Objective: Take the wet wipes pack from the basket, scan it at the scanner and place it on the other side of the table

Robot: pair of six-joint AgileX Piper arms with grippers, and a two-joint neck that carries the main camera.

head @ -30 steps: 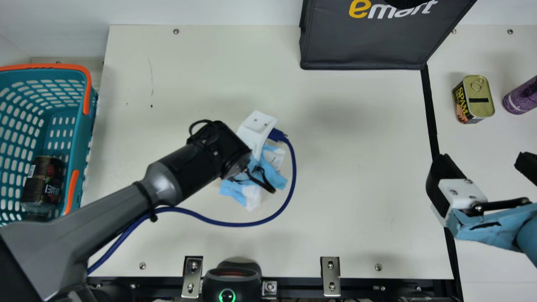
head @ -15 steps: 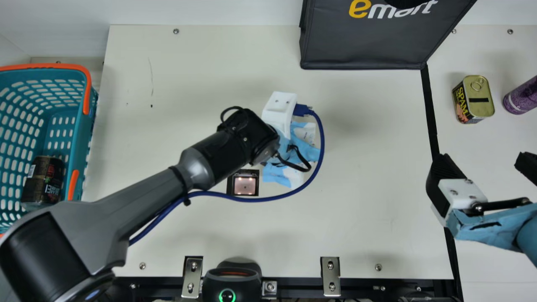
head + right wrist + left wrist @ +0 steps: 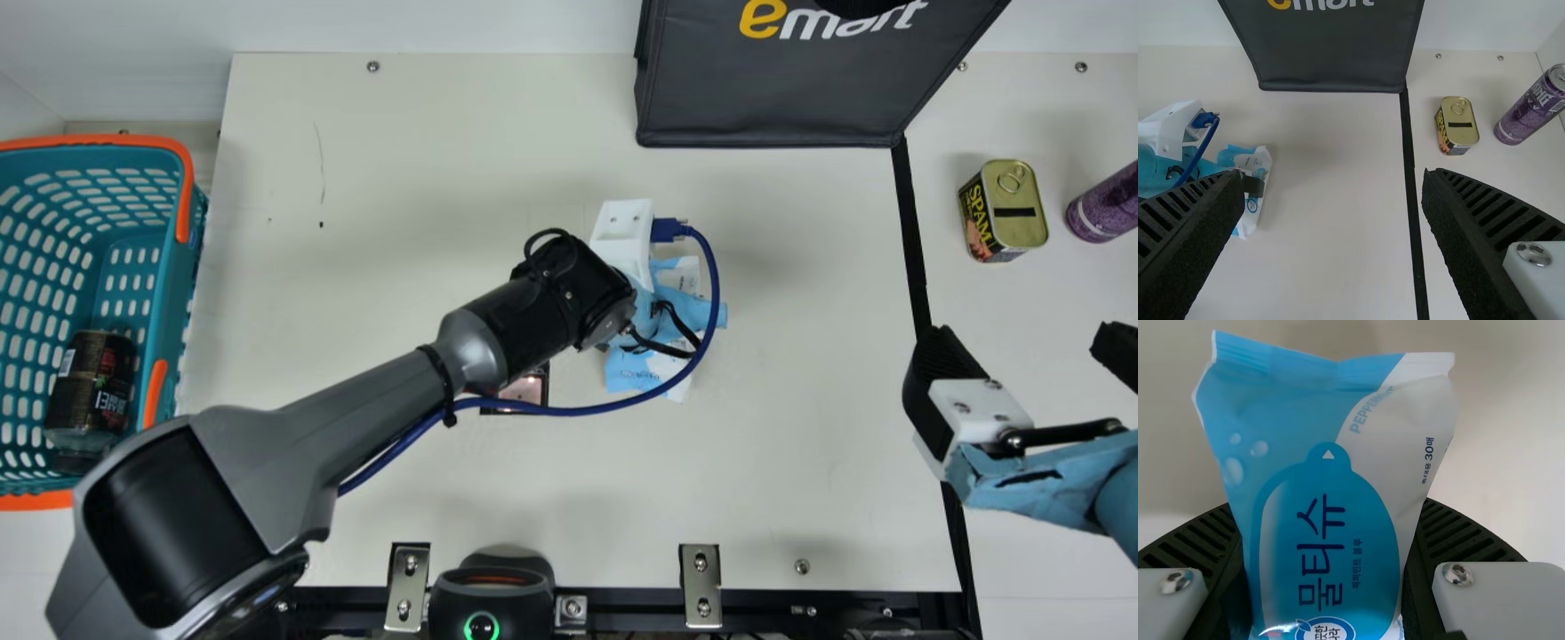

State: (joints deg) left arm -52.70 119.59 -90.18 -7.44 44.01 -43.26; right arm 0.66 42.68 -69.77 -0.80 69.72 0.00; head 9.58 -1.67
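Cream surface (image 3: 800, 267), frame centre: one wet wipes pack (image 3: 1328, 487), gripped between my left jaws. Right edge: my right jaws, wide. Left edge: basket (image 3: 185, 293).

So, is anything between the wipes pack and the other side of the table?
Yes: the right end effector hangs by the black line, roughly across from the pack; its height is unclear. Beyond the line, farther back, are a tin and a purple can.

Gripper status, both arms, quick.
Left gripper: closed on the wet wipes pack.
Right gripper: open, nothing between its fingers.
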